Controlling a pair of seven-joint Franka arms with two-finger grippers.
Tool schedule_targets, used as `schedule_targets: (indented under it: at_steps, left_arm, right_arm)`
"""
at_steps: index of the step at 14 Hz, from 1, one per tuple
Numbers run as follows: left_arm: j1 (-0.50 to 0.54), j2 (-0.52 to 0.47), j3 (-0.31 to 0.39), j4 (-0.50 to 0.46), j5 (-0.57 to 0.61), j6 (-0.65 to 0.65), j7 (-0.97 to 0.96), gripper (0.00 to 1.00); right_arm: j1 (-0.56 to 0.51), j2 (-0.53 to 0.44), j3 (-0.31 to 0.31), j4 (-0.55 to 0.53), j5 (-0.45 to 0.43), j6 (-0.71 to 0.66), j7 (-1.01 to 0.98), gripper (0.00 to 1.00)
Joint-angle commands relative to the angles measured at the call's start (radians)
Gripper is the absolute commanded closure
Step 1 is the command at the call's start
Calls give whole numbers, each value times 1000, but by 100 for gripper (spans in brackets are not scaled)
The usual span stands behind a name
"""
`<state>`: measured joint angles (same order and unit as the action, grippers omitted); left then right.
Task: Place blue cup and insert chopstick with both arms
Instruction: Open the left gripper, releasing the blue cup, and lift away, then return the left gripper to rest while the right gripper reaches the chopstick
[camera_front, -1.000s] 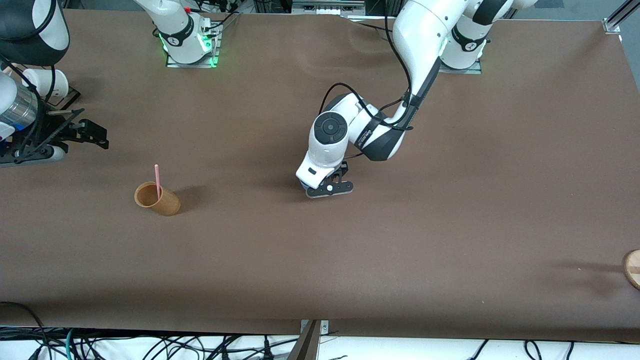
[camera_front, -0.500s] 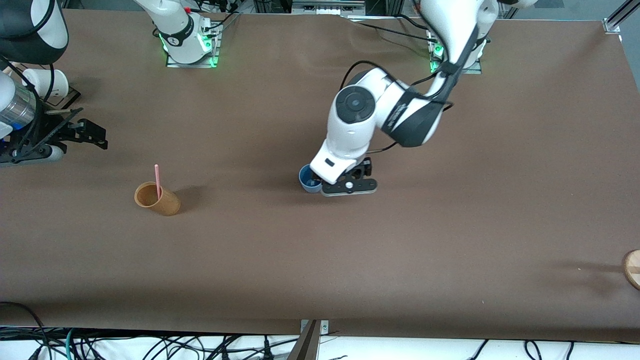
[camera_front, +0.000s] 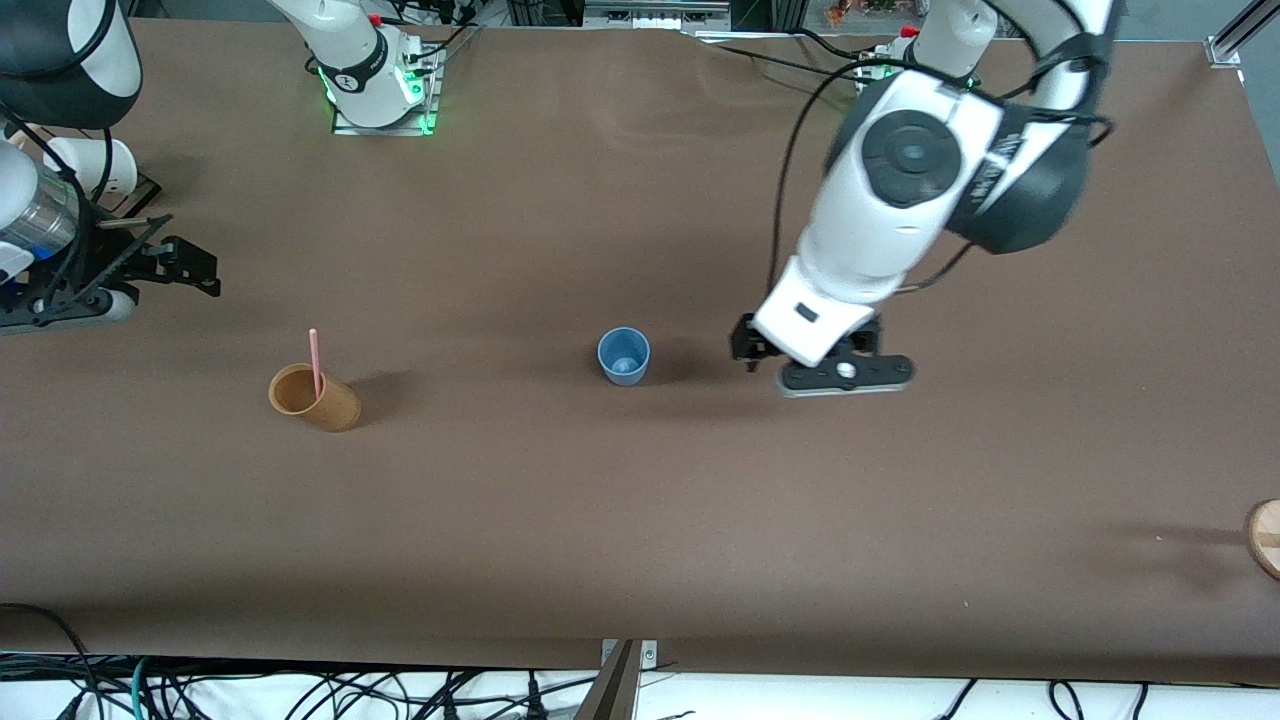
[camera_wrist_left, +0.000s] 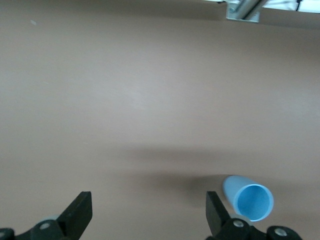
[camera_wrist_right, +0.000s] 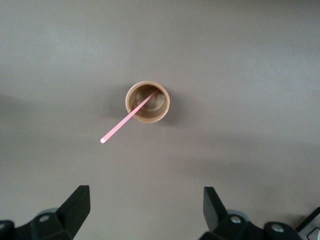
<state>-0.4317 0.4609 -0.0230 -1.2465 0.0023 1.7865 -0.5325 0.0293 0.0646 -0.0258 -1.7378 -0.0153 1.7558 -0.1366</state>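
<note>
1. The table (camera_front: 640, 520), covered in brown, carries everything in view.
2. The left arm (camera_front: 900, 210) reaches in from its base at the top of the front view, and its bulky white and black wrist hangs above the table's middle.
3. The right arm (camera_front: 60, 150) waits at its own end of the table, at the edge of the front view.
4. The left gripper (camera_front: 815, 362) hovers over bare table, apart from the blue cup on the side toward the right arm's end. Its fingers (camera_wrist_left: 80, 212) are spread wide and hold nothing.
5. The right gripper (camera_wrist_right: 145, 210) hangs high above the brown cup, its fingers (camera_wrist_right: 77, 205) likewise spread apart and empty.
6. The brown cup (camera_front: 313, 398) stands toward the right arm's end of the table, slightly nearer the front camera than the blue cup and well apart from it.
7. The blue cup (camera_front: 624, 356) stands upright and alone on the table near its middle, mouth open upward; no gripper touches it.
8. The chopstick (camera_front: 315, 362), thin and pink, stands in the brown cup, leaning against its rim with its upper end sticking out above the cup.
</note>
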Motion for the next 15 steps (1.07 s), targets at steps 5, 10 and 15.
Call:
schedule_targets:
  at_steps: [5, 10, 15]
  left_arm:
    - [293, -134, -107, -39, 7, -159, 345, 0]
    - [424, -203, -104, -48, 5, -269, 496, 0]
    - [524, -306, -92, -191, 7, -279, 563, 0]
  right_arm:
    - [6, 47, -3, 27, 18, -27, 173, 0]
    - [12, 131, -2, 35, 147, -27, 415, 0]
    - [1, 233, -9, 46, 256, 31, 702, 1]
